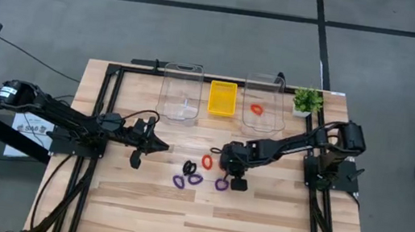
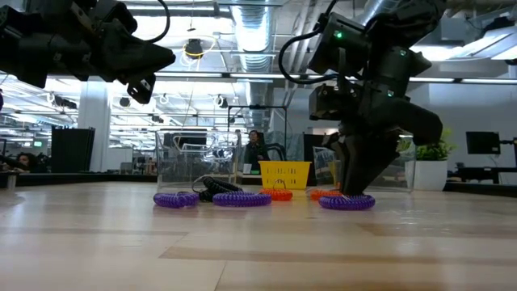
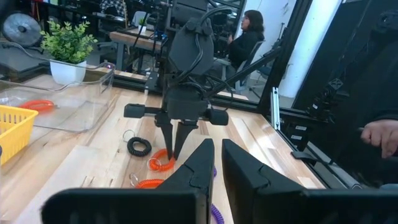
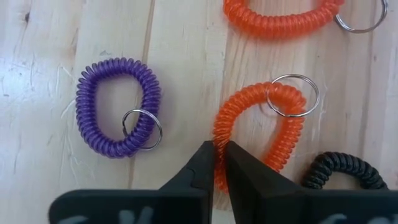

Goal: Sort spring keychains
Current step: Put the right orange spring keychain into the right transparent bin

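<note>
Several spring keychains lie flat on the wooden table between the arms: purple loops [image 1: 179,182] [image 1: 195,179] [image 1: 221,185], black ones [image 1: 188,166] and an orange one [image 1: 207,162]. Another orange keychain [image 1: 256,108] rests in the right clear bin. My right gripper [image 4: 219,152] points down at the table and is shut on an orange keychain [image 4: 283,134]. Beside it lie a purple loop [image 4: 118,106], a second orange loop [image 4: 280,18] and a black one [image 4: 339,171]. My left gripper [image 1: 148,136] hangs shut above the table, left of the pile. My right gripper pinches the orange keychain's coil [image 4: 219,134] between its two fingertips, on the side of the loop opposite the metal ring [image 4: 292,96]. The fingers come from above, pointing down, across the coil. The keychain lies flat on the table.
Along the far edge stand a clear bin [image 1: 181,92], a yellow tray [image 1: 222,98], a second clear bin [image 1: 263,124] and a small potted plant [image 1: 305,101]. Bare wood stretches toward the near edge. People sit in the room beyond the table.
</note>
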You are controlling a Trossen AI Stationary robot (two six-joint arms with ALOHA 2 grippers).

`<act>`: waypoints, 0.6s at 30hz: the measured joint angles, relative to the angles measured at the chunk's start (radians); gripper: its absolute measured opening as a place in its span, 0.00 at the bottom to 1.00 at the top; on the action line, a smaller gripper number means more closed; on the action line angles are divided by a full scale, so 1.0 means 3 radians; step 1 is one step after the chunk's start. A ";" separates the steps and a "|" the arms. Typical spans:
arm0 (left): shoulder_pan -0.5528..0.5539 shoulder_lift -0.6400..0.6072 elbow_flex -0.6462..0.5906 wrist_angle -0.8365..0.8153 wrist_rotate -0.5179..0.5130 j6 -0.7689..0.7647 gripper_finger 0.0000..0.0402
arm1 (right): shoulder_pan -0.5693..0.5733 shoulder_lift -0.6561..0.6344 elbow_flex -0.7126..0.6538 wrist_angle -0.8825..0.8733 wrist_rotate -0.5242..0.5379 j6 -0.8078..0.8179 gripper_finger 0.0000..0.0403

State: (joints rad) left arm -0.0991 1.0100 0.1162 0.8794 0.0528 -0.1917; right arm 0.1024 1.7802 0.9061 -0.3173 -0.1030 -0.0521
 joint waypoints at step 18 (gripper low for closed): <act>0.0000 0.0000 0.0000 -0.0001 0.0000 0.0000 0.07 | 0.0198 0.0011 0.0541 -0.0292 -0.0017 -0.0119 0.06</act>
State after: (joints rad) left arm -0.0990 1.0100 0.1162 0.8791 0.0528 -0.1917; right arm 0.1618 1.7833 1.0684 -0.4049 -0.1080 -0.0878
